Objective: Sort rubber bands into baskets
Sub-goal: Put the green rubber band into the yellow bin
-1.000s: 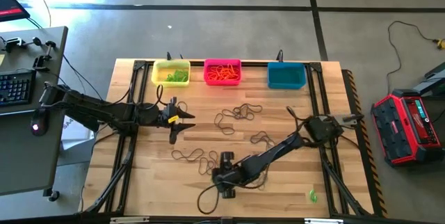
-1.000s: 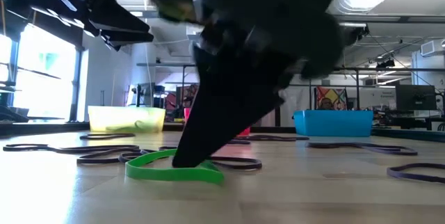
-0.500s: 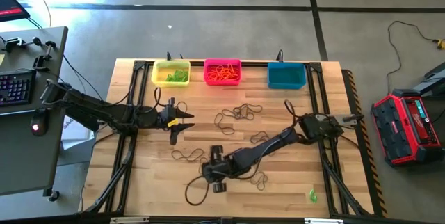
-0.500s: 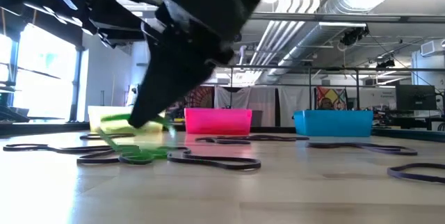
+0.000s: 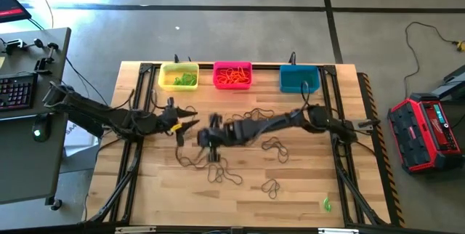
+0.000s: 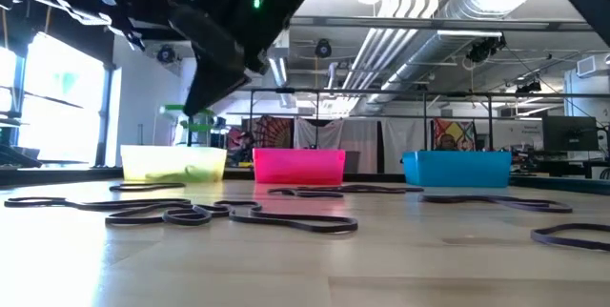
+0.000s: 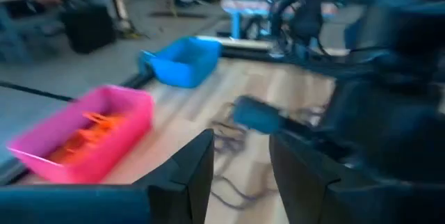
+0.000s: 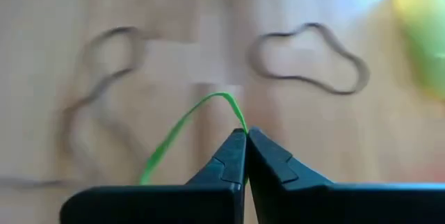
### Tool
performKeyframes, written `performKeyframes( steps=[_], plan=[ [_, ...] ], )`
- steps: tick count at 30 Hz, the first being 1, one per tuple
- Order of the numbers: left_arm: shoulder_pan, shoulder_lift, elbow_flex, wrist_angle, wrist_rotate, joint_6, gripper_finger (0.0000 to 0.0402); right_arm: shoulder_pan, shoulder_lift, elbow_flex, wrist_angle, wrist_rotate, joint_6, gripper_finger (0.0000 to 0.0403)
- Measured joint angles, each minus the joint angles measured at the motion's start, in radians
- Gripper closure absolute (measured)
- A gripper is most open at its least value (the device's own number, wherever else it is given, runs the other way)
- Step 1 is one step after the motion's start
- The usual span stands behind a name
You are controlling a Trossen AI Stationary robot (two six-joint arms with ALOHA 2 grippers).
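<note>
Three baskets stand in a row along the far edge: yellow (image 5: 179,76), pink (image 5: 232,75) and teal (image 5: 299,79). Several dark rubber bands (image 5: 247,118) lie loose on the wooden table. One green band (image 5: 327,204) lies near the front right corner. My right gripper (image 8: 245,137) hovers left of the table's middle, shut on another green rubber band (image 8: 184,126). The low view shows that band (image 6: 183,116) raised above the table, in front of the yellow basket (image 6: 173,162). My left gripper (image 7: 240,165) is open and holds nothing; it is just left of my right gripper (image 5: 209,139). My right gripper pinches one short stretch of the green band's strand (image 8: 240,121) between its two fingertips. The fingers slant down from above. The rest of the band arcs away from the tips in a slack loop and hangs clear of the table.
Dark bands lie in clusters at the table's middle (image 5: 272,145) and toward the front (image 5: 270,187), and as long loops in the low view (image 6: 229,216). The pink basket (image 7: 83,137) holds orange bands and the yellow one green bands. Black rails (image 5: 338,154) run along the table's sides.
My right gripper has risen from the table near the front edge and swung toward the far left, toward the left gripper and the yellow basket. The green band, flat on the table a second ago, now hangs from its fingertips, lifted clear.
</note>
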Motion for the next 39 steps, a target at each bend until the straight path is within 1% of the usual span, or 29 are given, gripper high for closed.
performKeyframes(
  steps=[2, 4, 8, 13, 15, 18, 21, 26, 34, 39],
  plan=[
    [0.012, -0.051, 0.000, -0.027, -0.023, 0.028, 0.0285, -0.047, 0.000, 0.001, 0.019, -0.007, -0.023, 0.0402],
    [0.035, -0.116, 0.000, -0.074, -0.029, 0.045, 0.0300, -0.096, 0.000, 0.001, 0.049, -0.036, -0.034, 0.0402],
    [0.107, -0.270, 0.000, -0.227, -0.031, 0.050, 0.0334, -0.187, 0.000, 0.001, 0.144, -0.106, -0.048, 0.0402],
    [0.207, -0.460, 0.000, -0.439, -0.016, -0.017, 0.0367, -0.282, 0.000, 0.000, 0.287, -0.157, -0.050, 0.0403],
    [0.236, -0.522, 0.000, -0.497, -0.001, -0.053, 0.0377, -0.311, 0.000, 0.000, 0.351, -0.173, -0.048, 0.0403],
    [0.260, -0.595, 0.000, -0.546, 0.023, -0.063, 0.0388, -0.348, 0.019, 0.000, 0.464, -0.187, -0.048, 0.0403],
    [0.266, -0.638, 0.000, -0.562, 0.033, -0.063, 0.0394, -0.376, 0.061, 0.009, 0.546, -0.188, -0.047, 0.0403],
    [0.266, -0.653, 0.001, -0.551, 0.054, -0.029, 0.0394, -0.417, 0.136, 0.075, 0.629, -0.180, -0.023, 0.0403],
    [0.265, -0.652, 0.001, -0.548, 0.059, -0.028, 0.0394, -0.461, 0.306, 0.281, 0.634, -0.171, -0.004, 0.0403],
    [0.265, -0.652, 0.001, -0.550, 0.059, -0.029, 0.0394, -0.467, 0.381, 0.390, 0.619, -0.096, -0.001, 0.0403]
  ],
)
